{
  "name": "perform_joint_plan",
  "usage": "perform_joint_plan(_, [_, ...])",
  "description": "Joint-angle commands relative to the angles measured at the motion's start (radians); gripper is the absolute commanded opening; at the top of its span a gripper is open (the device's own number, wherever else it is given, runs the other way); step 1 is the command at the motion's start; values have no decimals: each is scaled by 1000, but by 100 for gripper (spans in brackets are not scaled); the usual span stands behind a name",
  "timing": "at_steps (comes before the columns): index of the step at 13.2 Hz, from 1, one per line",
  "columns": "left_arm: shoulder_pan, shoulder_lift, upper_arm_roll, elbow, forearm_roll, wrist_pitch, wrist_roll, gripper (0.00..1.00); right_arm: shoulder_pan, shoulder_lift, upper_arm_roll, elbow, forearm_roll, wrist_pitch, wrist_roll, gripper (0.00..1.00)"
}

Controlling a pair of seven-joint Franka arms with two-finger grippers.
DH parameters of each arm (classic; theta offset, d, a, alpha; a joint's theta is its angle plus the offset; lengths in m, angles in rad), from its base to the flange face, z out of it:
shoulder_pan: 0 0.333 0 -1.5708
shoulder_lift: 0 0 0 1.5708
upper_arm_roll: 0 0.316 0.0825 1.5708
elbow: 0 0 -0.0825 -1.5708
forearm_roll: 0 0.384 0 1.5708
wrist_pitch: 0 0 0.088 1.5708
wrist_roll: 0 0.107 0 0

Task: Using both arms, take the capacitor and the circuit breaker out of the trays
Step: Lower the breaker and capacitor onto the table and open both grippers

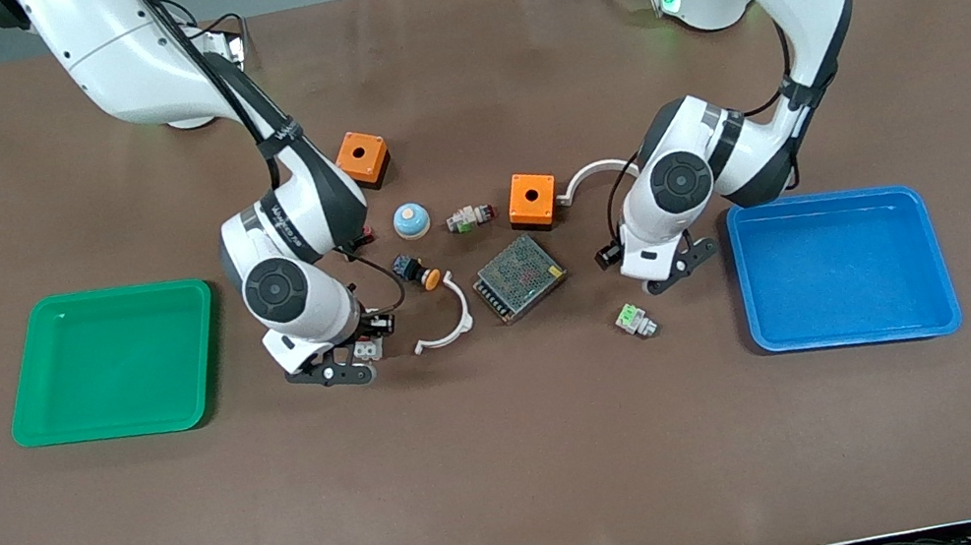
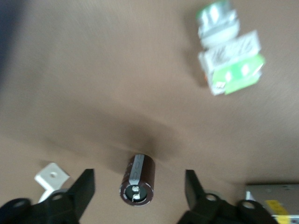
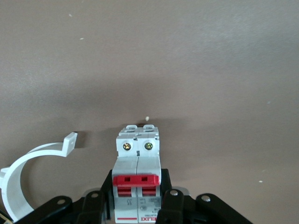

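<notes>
The capacitor [image 2: 137, 180], a dark brown cylinder with pale dots on its end, stands upright on the brown mat. My left gripper [image 2: 139, 191] is open around it, one finger on each side and neither touching. In the front view that gripper [image 1: 675, 271] is low over the mat beside the blue tray, and the capacitor is hidden under it. My right gripper [image 3: 138, 205] is shut on the breaker [image 3: 138, 182], a white-grey block with a red toggle. In the front view it [image 1: 334, 367] is low over the mat between the green tray and a white clip, with the breaker [image 1: 370, 348] showing.
The green tray [image 1: 112, 363] is at the right arm's end and the blue tray [image 1: 844, 267] at the left arm's. Between them lie two orange boxes [image 1: 362, 156] [image 1: 532, 199], a mesh power supply [image 1: 520, 278], an orange-capped push-button [image 1: 417, 271], white clips [image 1: 446, 319] and a green-faced part [image 1: 635, 319].
</notes>
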Motion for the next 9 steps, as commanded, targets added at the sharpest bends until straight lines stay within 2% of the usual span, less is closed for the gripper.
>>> perform_joint_plan(1, [20,-39,4,98,20,-118,-2,100,38,33,-13,52,11,-13,70,18])
perform_joint_plan(5, [47,-41,14,234,24,-228,6,100,47,50,-12,54,21,-9,72,19])
perform_joint_plan(7, [51,-41,25,303,81,-241,5,100,52,54,-13,54,17,-9,70,26])
perform_joint_plan(8, [69,-41,33,337,102,-254,6,100,52,56,-13,54,14,-9,70,40])
perform_joint_plan(9, [93,-41,36,372,118,-267,14,100,52,53,-12,57,14,-10,70,76])
